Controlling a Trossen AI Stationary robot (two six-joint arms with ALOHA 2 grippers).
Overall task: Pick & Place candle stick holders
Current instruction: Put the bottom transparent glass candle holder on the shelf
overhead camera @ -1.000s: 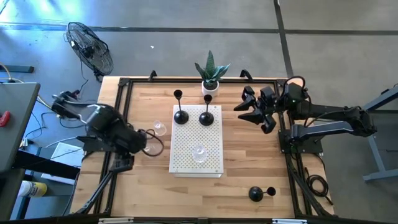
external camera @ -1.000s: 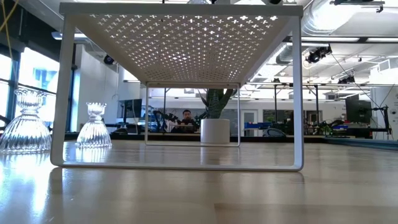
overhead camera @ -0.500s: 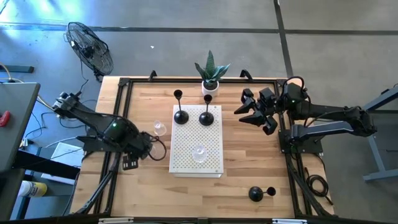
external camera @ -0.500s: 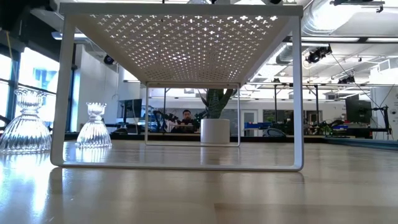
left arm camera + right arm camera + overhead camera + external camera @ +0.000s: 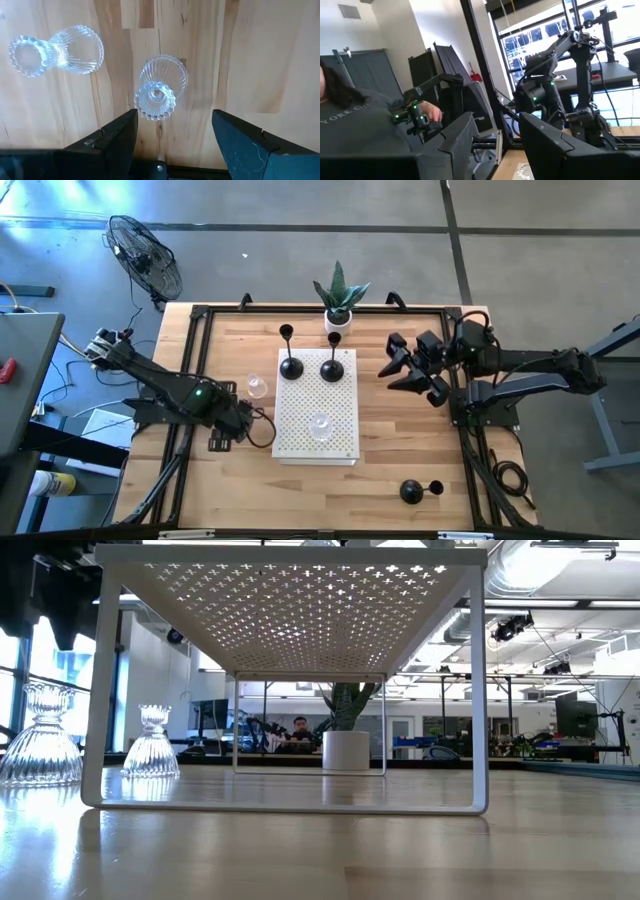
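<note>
Below, the open left gripper (image 5: 172, 135) frames 1 of 2 ribbed clear-glass holders (image 5: 159, 89); right gripper (image 5: 495, 140) open.

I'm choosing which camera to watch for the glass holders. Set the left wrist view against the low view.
The left wrist view shows the left gripper, fingers open, straight above one clear glass holder.

Only the low view shows the white perforated stand from beneath and the plant's white pot.

Both show two glass holders standing on the wooden table.
</note>
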